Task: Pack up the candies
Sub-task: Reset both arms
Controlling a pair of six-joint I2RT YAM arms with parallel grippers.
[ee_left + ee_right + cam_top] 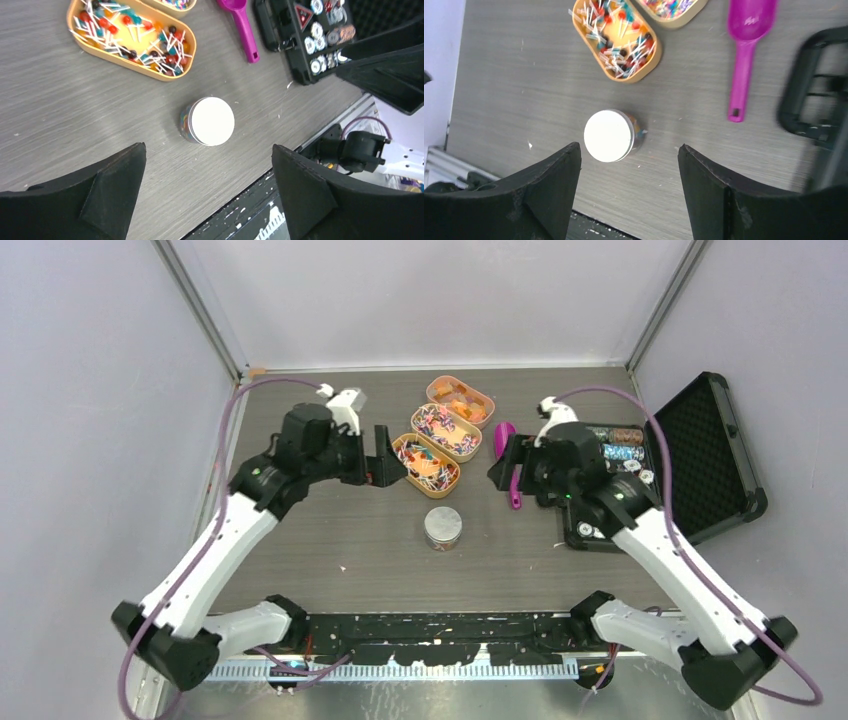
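Lidded jar (442, 527) before trays (141, 46); candies (445, 430) in middle tray (478, 446); scoop (744, 60), case (715, 455) right.

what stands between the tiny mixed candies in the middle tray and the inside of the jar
The white lid sits on the jar, covering its mouth. The lollipop tray also lies between the candies and the jar.

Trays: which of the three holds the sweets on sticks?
The tray nearest the jar; the middle tray holds small mixed sweets, the far one orange pieces.
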